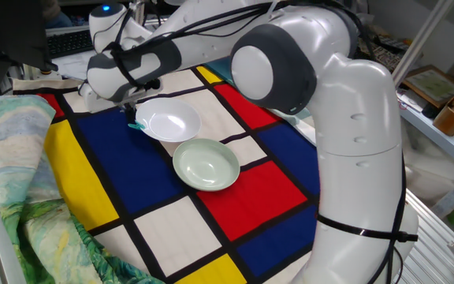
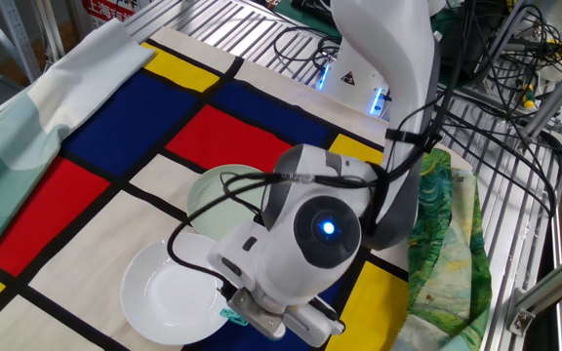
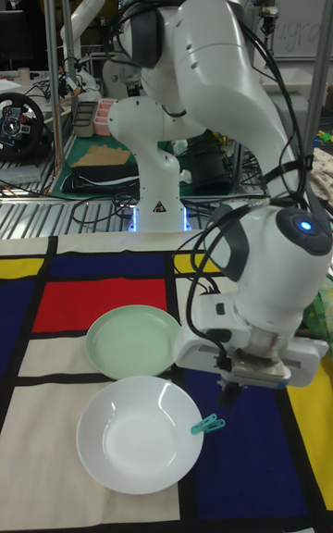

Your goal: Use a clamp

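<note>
The clamp [image 3: 207, 425] is a small teal clip lying at the right rim of the white bowl [image 3: 139, 434], touching or clipped to it. It also shows as the clamp [image 1: 138, 125] at the bowl's left edge, and most of the clamp [image 2: 228, 315] shows beside the wrist. My gripper [image 3: 227, 392] hangs just above and to the right of the clamp, apart from it. The wrist body hides most of the fingers, so their spacing does not show. In one fixed view the gripper [image 1: 130, 108] is just above the clamp.
A pale green bowl [image 3: 132, 339] sits right behind the white bowl [image 1: 170, 121], nearly touching it. The table carries a red, blue, yellow and white checked cloth [image 1: 132, 181]. A crumpled green-patterned cloth [image 1: 22, 181] lies along one table edge, with cables and metal racks beyond.
</note>
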